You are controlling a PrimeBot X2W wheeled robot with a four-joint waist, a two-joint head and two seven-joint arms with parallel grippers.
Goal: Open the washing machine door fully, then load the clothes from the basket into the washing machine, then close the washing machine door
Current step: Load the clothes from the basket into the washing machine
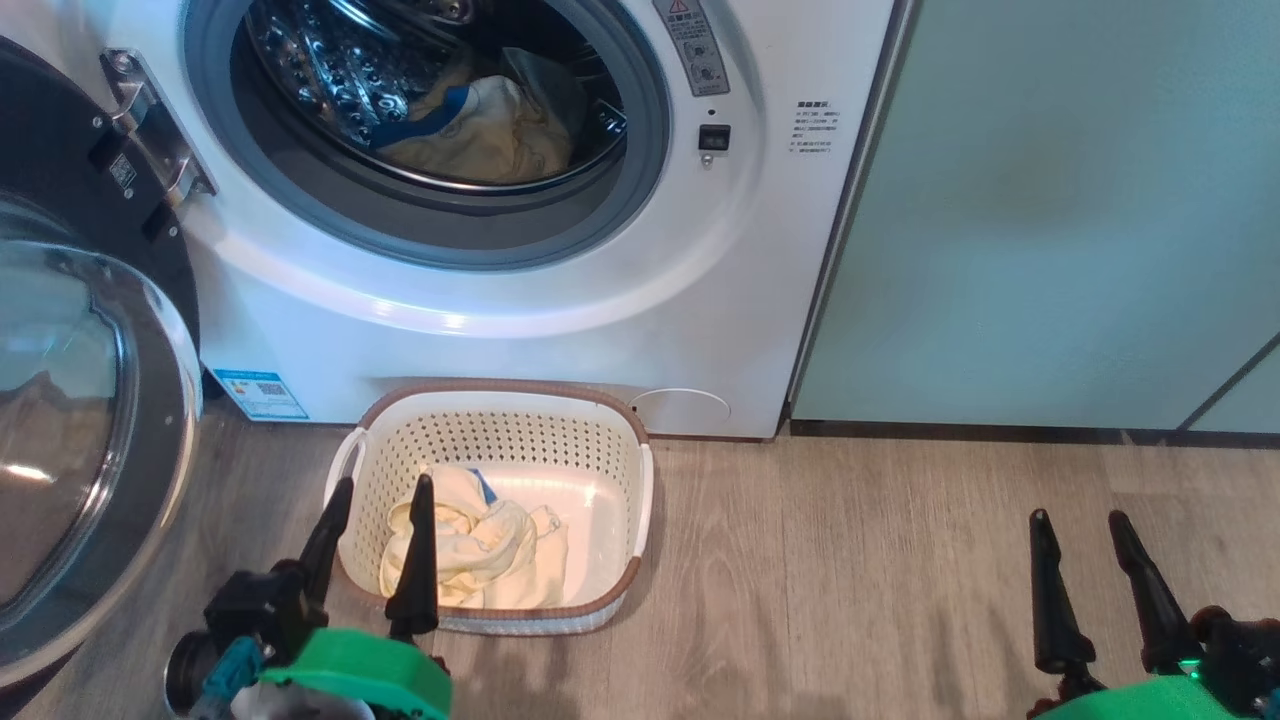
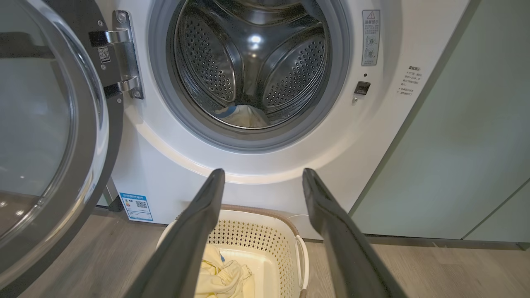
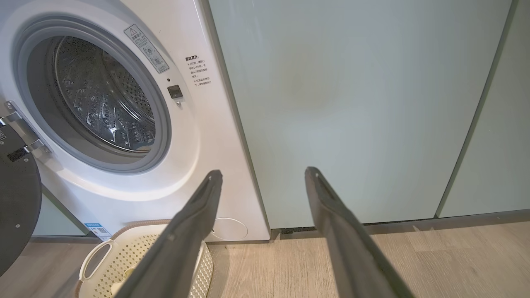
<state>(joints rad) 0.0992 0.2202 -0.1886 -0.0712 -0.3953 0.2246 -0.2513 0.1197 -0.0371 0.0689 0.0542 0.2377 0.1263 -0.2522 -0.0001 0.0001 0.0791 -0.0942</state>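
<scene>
The white washing machine (image 1: 560, 330) stands with its round black washing machine door (image 1: 70, 440) swung wide to the left. Pale yellow clothes with blue trim (image 1: 480, 125) lie inside the steel drum (image 2: 252, 62). On the floor in front sits the cream basket (image 1: 600, 470) holding more pale yellow clothes (image 1: 480, 545). My left gripper (image 1: 385, 485) hangs open over the basket's near left corner, holding nothing. Off to the right, my right gripper (image 1: 1080, 518) is open above the floor, empty too.
Pale teal cabinet doors (image 1: 1060, 220) stand right of the machine. The wooden floor (image 1: 850, 580) stretches between basket and right gripper. The open door's glass bowl (image 2: 33, 124) bulges close by on my left side.
</scene>
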